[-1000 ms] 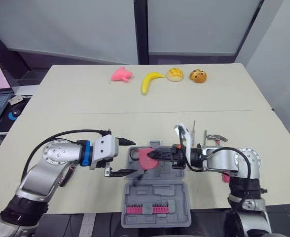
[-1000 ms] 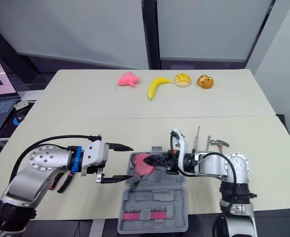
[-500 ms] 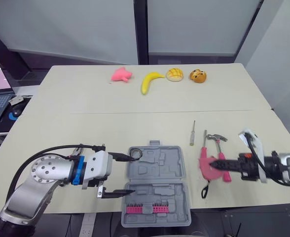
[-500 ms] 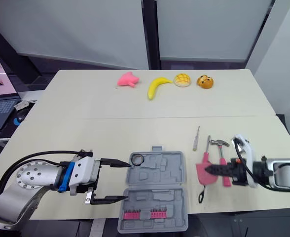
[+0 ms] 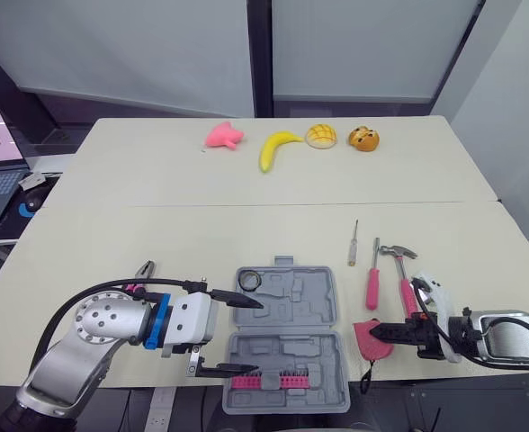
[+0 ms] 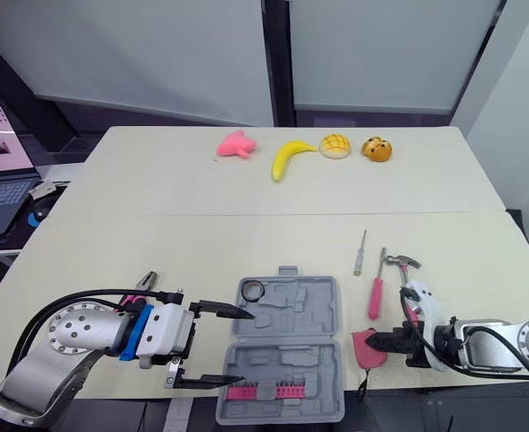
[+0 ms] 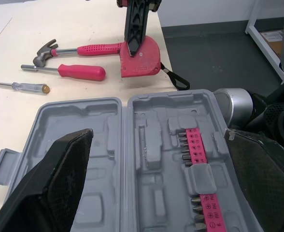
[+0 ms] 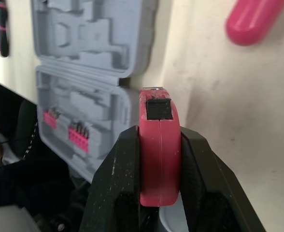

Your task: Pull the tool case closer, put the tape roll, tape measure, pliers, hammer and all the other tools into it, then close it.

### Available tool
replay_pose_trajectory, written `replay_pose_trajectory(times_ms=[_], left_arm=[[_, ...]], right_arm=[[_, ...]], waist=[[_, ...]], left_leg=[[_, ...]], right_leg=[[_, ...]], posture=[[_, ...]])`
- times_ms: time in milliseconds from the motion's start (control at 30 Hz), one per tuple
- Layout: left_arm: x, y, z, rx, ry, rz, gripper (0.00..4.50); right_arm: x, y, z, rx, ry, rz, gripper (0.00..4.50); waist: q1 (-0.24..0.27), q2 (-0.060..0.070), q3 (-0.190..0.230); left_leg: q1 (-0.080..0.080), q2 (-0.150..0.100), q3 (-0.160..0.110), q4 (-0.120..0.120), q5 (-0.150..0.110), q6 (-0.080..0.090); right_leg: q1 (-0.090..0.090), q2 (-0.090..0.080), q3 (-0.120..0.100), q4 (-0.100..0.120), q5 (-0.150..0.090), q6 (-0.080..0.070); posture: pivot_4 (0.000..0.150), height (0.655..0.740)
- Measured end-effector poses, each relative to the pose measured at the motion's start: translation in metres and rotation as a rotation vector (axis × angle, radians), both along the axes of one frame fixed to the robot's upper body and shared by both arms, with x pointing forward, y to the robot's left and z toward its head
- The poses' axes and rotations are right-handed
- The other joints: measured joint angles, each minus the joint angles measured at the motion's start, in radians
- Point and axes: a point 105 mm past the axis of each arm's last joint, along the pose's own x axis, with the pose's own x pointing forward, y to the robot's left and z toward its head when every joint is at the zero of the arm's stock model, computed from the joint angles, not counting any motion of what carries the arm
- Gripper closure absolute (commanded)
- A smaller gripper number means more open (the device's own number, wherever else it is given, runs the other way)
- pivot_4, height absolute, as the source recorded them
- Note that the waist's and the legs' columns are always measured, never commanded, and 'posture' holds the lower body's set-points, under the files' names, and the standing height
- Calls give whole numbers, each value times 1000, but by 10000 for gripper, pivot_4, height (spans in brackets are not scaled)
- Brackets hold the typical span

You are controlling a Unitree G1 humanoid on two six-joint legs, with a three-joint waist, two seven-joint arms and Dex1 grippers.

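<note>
My right fingers (image 8: 118, 183) clench the pink tape measure (image 5: 368, 338) just right of the open grey plastic tool case (image 5: 291, 297), at the worktop's (image 5: 246, 198) front edge. My left fingers (image 5: 237, 301) are spread over the case's left side. A pink-handled hammer (image 5: 405, 290) and a pink-handled screwdriver (image 5: 372, 286) lie just behind the tape measure.

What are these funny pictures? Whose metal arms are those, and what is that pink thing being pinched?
The arms belong to a robot. Two pictures come from cameras in its head, looking down over a table. The other two come from small cameras on its wrists. Each arm ends in a gripper with two black fingers. The left gripper is open at the left side of an open grey tool case. The right gripper pinches a pink tape measure, just right of the case. A hammer and a pink screwdriver lie nearby, and a banana sits at the far edge.
</note>
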Motion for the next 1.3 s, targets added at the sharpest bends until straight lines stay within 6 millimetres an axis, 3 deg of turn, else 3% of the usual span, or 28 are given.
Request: replay_pose_trajectory(times_ms=[367, 600, 667, 833, 1000, 1033, 1133, 1300], left_arm=[[-6, -4, 0, -15, 5, -10, 0], [-14, -11, 2, -101, 23, -11, 0], [-16, -11, 2, -105, 18, -17, 0], [-18, -10, 0, -103, -4, -23, 0], [-21, -6, -6, -92, 15, -24, 0], [-22, -6, -6, -93, 12, -27, 0], [-23, -6, -7, -92, 5, -32, 0], [-24, -5, -9, -81, 1, -35, 0]], right_arm=[[-1, 2, -19, 7, 39, -78, 37526], [-4, 3, -20, 17, 62, -103, 37526], [-4, 3, -20, 18, 65, -109, 30367], [-7, -3, -21, -9, 85, -120, 19728], [-15, -34, 4, -57, 69, -96, 6961], [-14, -37, 12, -92, 23, -49, 3777], [-17, -40, 25, -242, -181, 186, 3777], [-16, -30, 19, -367, -651, 713, 3777]], waist=[[4, 0, 0], [4, 0, 0], [5, 0, 0], [7, 0, 0], [16, 2, 0], [15, 2, -1], [18, 4, -2], [17, 4, -2]], left_leg=[[0, 0, 0, 0, 0, 0], [0, 0, 0, 0, 0, 0], [0, 0, 0, 0, 0, 0], [0, 0, 0, 0, 0, 0], [1, 0, 0, 0, 0, 0], [1, 0, 0, 0, 0, 0], [2, 1, -1, -1, 0, 0], [4, 1, 0, -1, 0, 0]], right_leg=[[0, 0, 0, 0, 0, 0], [0, 0, 0, 0, 0, 0], [0, 0, 0, 0, 0, 0], [0, 0, 0, 0, 0, 0], [1, 0, 0, 0, 0, 0], [1, 0, 0, 0, 0, 0], [2, 2, -1, -2, -1, 1], [4, 2, -1, -4, -1, 3]], posture=[[1500, 7193], [1500, 7193], [1500, 7193], [1500, 7193], [1500, 7193], [1500, 7193], [1500, 7193], [1500, 7193]])
